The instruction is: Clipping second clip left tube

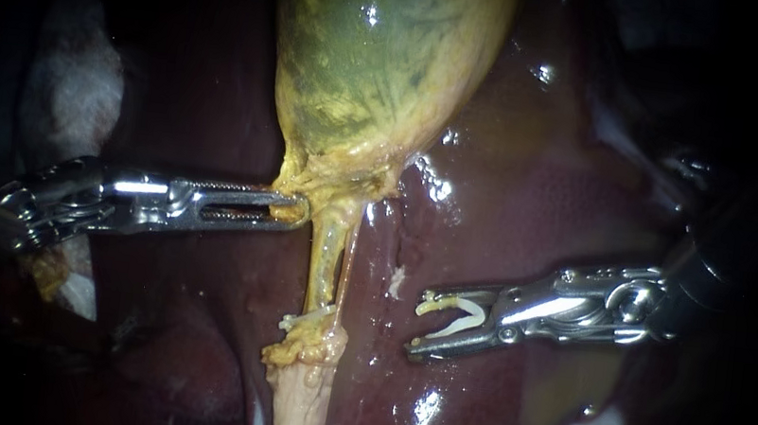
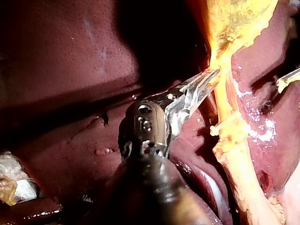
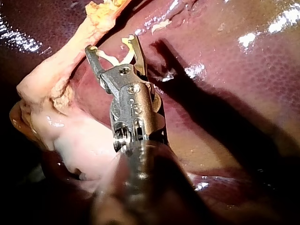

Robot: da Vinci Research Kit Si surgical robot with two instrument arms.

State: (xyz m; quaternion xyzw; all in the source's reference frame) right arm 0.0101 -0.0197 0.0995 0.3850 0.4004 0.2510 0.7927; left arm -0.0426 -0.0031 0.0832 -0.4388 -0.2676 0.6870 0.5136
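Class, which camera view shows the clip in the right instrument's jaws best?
The right wrist view: the clip is close up, both legs spread between the jaws of the right instrument. The endoscope view shows it whole but smaller. The left wrist view catches only one end of it.

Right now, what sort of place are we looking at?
Probably a surgical bench setup: a liver with its gallbladder lit close up, the left instrument gripping the gallbladder's neck, the right instrument holding an open clip beside the tube.
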